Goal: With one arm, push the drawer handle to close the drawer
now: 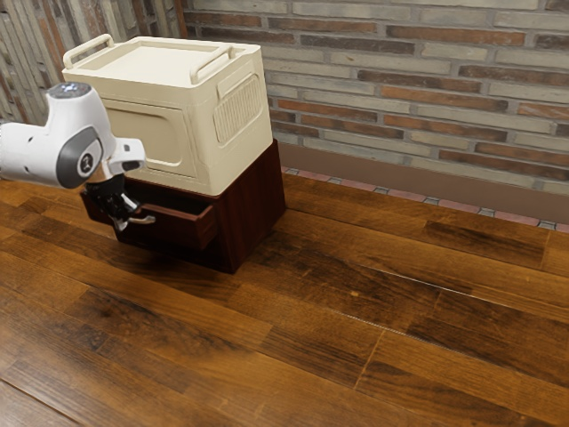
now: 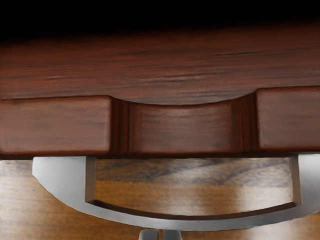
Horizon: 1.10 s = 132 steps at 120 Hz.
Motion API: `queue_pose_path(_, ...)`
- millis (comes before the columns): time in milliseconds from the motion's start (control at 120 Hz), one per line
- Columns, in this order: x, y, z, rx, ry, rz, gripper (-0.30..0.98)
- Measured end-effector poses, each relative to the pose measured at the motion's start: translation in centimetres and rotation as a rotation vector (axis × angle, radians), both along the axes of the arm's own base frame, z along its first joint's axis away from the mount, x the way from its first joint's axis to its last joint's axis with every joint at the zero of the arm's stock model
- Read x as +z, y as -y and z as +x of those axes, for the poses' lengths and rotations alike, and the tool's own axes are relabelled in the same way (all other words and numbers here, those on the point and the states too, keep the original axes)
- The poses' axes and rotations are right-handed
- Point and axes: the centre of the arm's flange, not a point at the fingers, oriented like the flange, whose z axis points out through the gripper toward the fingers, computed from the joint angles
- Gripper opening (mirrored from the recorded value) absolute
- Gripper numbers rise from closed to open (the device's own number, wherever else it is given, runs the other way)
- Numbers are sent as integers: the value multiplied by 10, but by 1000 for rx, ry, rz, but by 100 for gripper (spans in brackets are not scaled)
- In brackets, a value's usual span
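Closed claw [image 1: 123, 222] at the handle [image 2: 165, 221] of a pulled-out drawer [image 1: 182, 231].
The exterior view adds the cream box [image 1: 160, 120] atop the dark cabinet [image 1: 253, 209]; the wrist view, paired fingertips [image 2: 148, 235] beside the handle's bow.

Cream box [image 1: 200, 133] sits atop dark red-brown cabinet [image 1: 255, 206] on plank floor [image 1: 400, 356], brick wall [image 1: 427, 80] behind, drawer [image 1: 184, 230] standing open, black pincer [image 1: 126, 220] at its handle [image 1: 145, 220].
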Motion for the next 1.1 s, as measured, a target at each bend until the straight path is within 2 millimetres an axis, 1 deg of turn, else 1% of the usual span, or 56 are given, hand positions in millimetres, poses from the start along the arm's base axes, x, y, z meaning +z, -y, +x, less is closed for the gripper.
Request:
queue_pose_path(142, -2, -2, 7, 14, 1, 1, -10)
queue_pose_path(367, -5, 11, 25, 5, 8, -6, -10)
queue_pose_path(450, -4, 8, 28, 11, 14, -11, -10)
queue_pose_path(600, -11, 8, 36, 7, 11, -22, -10)
queue_pose_path(892, -7, 9, 49, 1, 23, -14, -10)
queue_pose_path(1100, -5, 2, 52, -74, 14, 7, -10)
